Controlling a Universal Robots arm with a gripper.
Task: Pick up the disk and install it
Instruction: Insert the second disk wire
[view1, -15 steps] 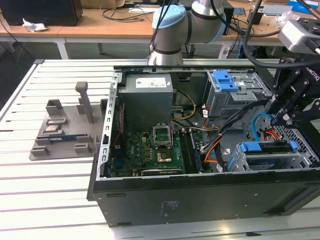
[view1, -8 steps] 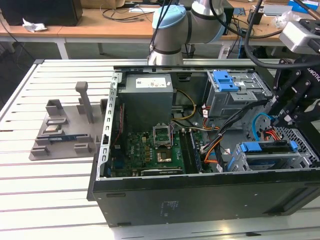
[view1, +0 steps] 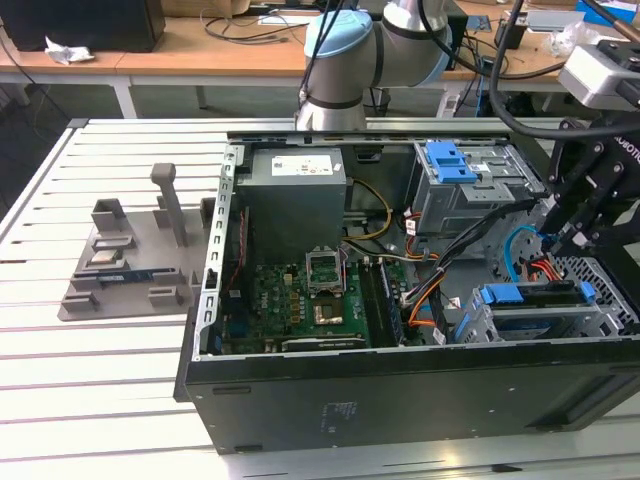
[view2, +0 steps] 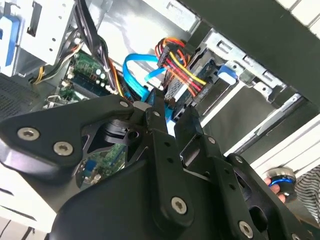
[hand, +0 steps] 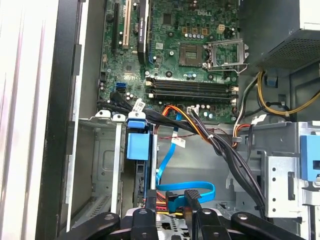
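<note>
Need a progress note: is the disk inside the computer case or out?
In: the disk sits in the drive cage at the exterior view's right, the claw just above it. Fully seated: cannot tell.

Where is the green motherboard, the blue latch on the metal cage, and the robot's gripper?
motherboard (hand: 170, 55), first wrist view, green board surface.
blue latch (view1: 449, 161), exterior view, its flat top.
gripper (view2: 172, 117), second wrist view, between its black fingertips.

White slatted table (view1: 100, 380), wooden desks (view1: 180, 62)
</note>
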